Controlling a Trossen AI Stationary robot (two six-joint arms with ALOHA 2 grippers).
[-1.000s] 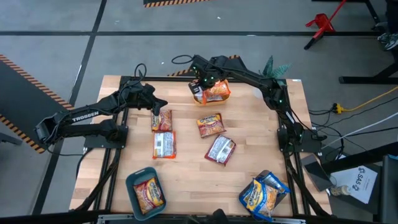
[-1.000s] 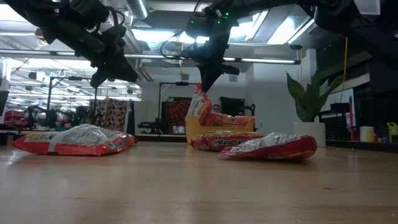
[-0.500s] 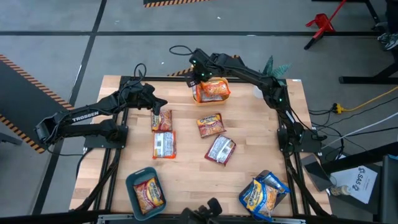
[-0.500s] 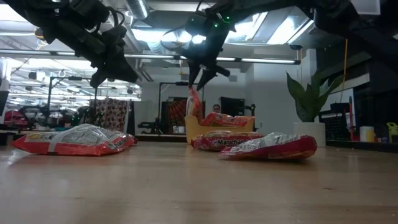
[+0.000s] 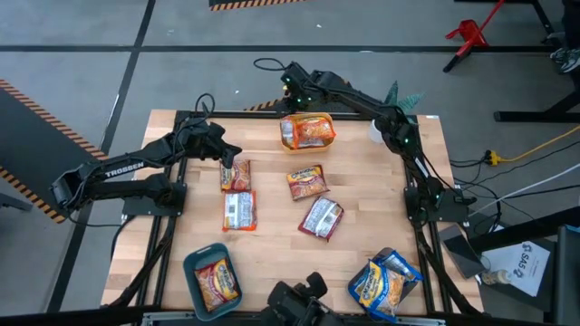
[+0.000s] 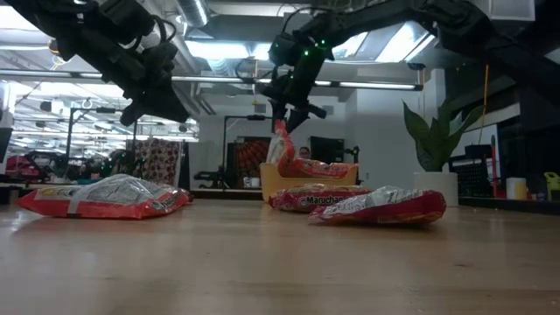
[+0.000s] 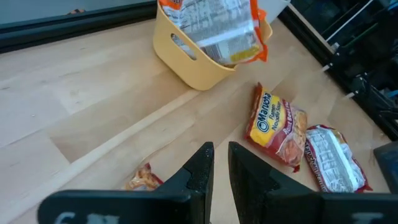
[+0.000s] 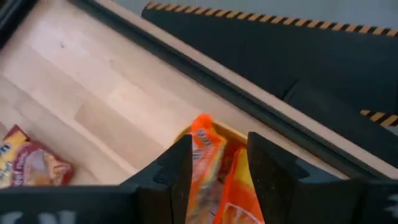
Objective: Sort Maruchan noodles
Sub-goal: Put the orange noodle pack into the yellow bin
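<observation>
My right gripper (image 5: 295, 94) (image 8: 214, 148) hangs open over the far rim of the orange-yellow bin (image 5: 308, 132), above an orange packet (image 6: 280, 144) that stands on edge inside, leaning on the other orange packets (image 8: 239, 186). My left gripper (image 5: 231, 156) (image 7: 221, 152) waits in the air, fingers nearly together, just beyond a red packet (image 5: 236, 175). Three more red-silver packets (image 5: 240, 211) (image 5: 307, 181) (image 5: 322, 217) lie flat on the wood. A red one lies in the teal bin (image 5: 213, 279). Blue ones sit in the grey bin (image 5: 385, 282).
The bins stand at the far middle, near left and near right of the wooden table (image 5: 372, 226). A potted plant (image 5: 399, 98) sits at the far right corner. Bare wood lies between the loose packets and the near edge. Black frame rails run along the table's sides.
My right gripper has opened and let go of the orange packet it held upright over the orange-yellow bin, then drawn back toward the far edge. The packet stays in the bin, standing on edge. My left arm has kept still.
</observation>
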